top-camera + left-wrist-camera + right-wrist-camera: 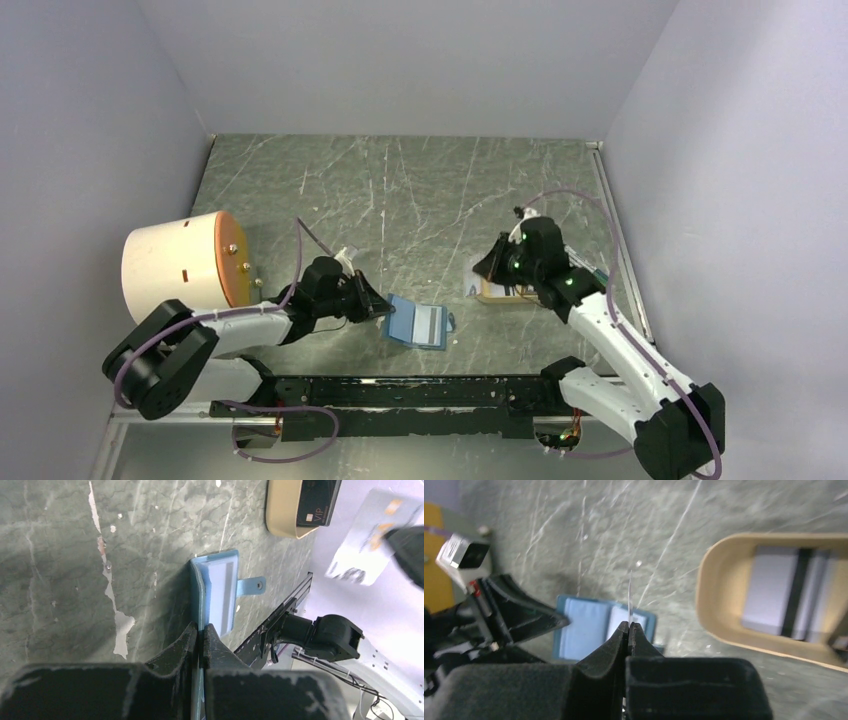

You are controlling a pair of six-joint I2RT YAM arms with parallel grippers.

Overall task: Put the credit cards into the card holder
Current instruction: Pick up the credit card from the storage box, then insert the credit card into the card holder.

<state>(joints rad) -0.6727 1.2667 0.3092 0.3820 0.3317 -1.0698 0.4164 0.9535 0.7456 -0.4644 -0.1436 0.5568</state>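
The teal-blue card holder (420, 325) lies open on the table near the front middle, its snap tab (252, 585) pointing right. My left gripper (383, 308) (201, 630) is shut on the holder's left flap edge. My right gripper (485, 268) (629, 626) hovers at the left end of the tan tray (492, 296) and is shut on one pale credit card, edge-on (629, 597) in its own view and flat in the air (372, 540) in the left wrist view. More credit cards (784, 590), one with a dark stripe, lie in the tray (719, 595).
A cream and orange drum (185, 260) stands at the left beside my left arm. The black base rail (400, 390) runs along the near edge. Walls close in the table at the left, back and right. A dark card marked VIP (315, 500) lies in the tray.
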